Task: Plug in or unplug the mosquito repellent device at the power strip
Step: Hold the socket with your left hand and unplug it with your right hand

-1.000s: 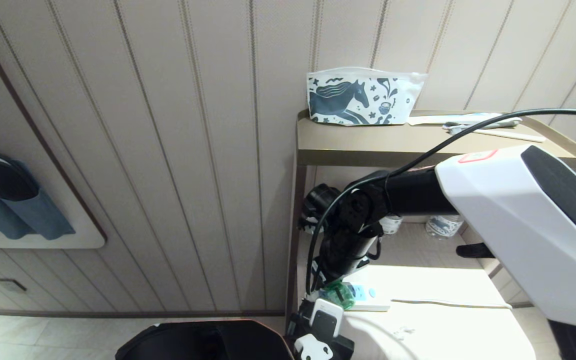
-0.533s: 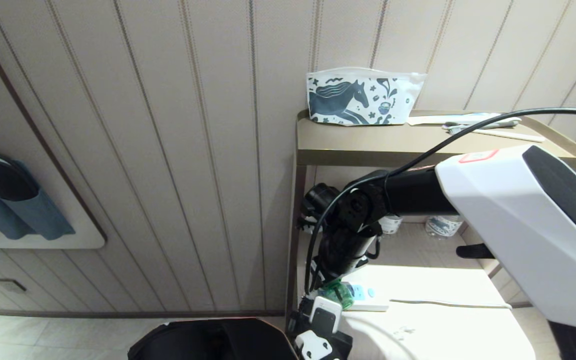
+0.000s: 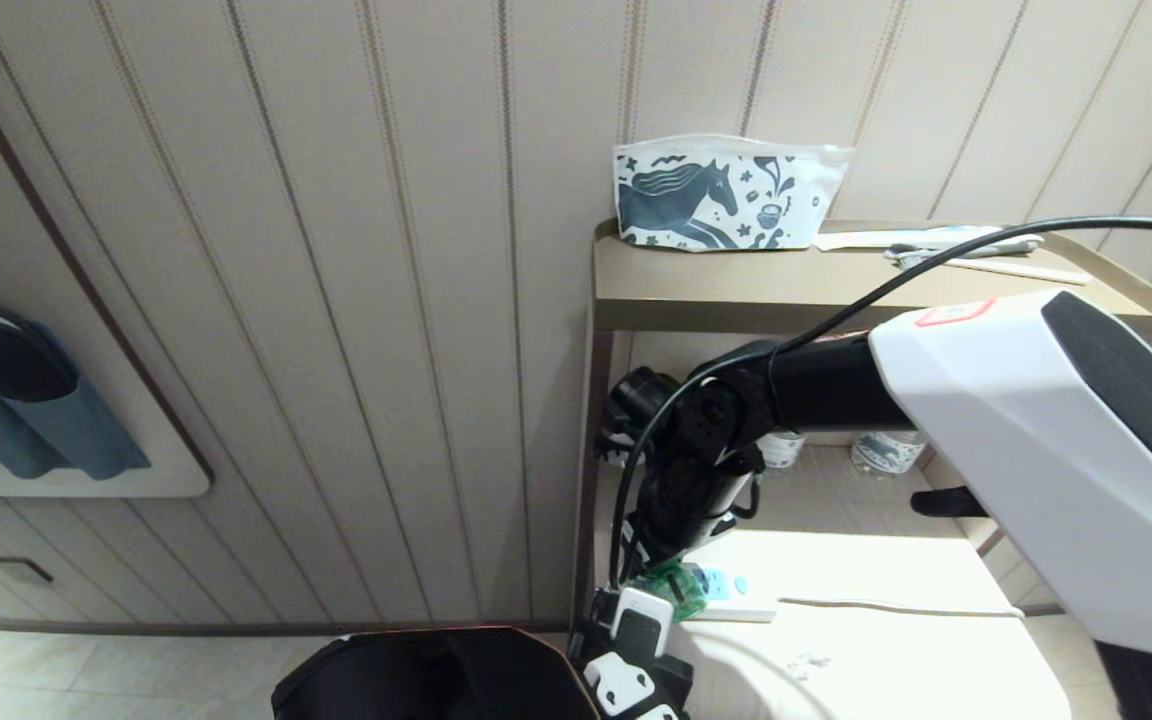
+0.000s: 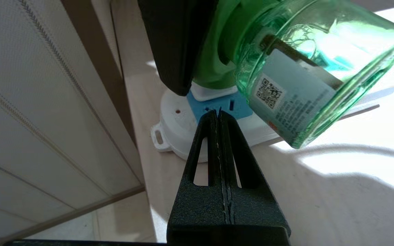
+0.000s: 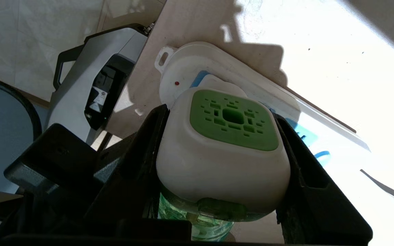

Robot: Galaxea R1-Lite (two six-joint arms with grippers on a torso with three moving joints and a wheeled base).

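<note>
The mosquito repellent device (image 5: 222, 153) has a white head with a green vent and a green liquid bottle (image 4: 296, 78). My right gripper (image 5: 221, 114) is shut on the head, one finger on each side. The device's white plug base sits against the end blue socket panel of the power strip (image 4: 176, 116), which lies on the lower shelf (image 3: 741, 592). My left gripper (image 4: 216, 114) is shut and empty. Its tips are just in front of that same blue panel, under the bottle; I cannot tell whether they touch it.
The strip's white cord (image 3: 896, 605) runs right across the lower shelf. Water bottles (image 3: 886, 450) stand at the back. The upper shelf (image 3: 736, 295) holds a horse-print pouch (image 3: 726, 195) and toiletries (image 3: 966, 245). A panelled wall lies to the left.
The left arm's dark elbow at the bottom edge has slid a little right, and its wrist has edged up toward the strip. The right arm and the device have not moved.
</note>
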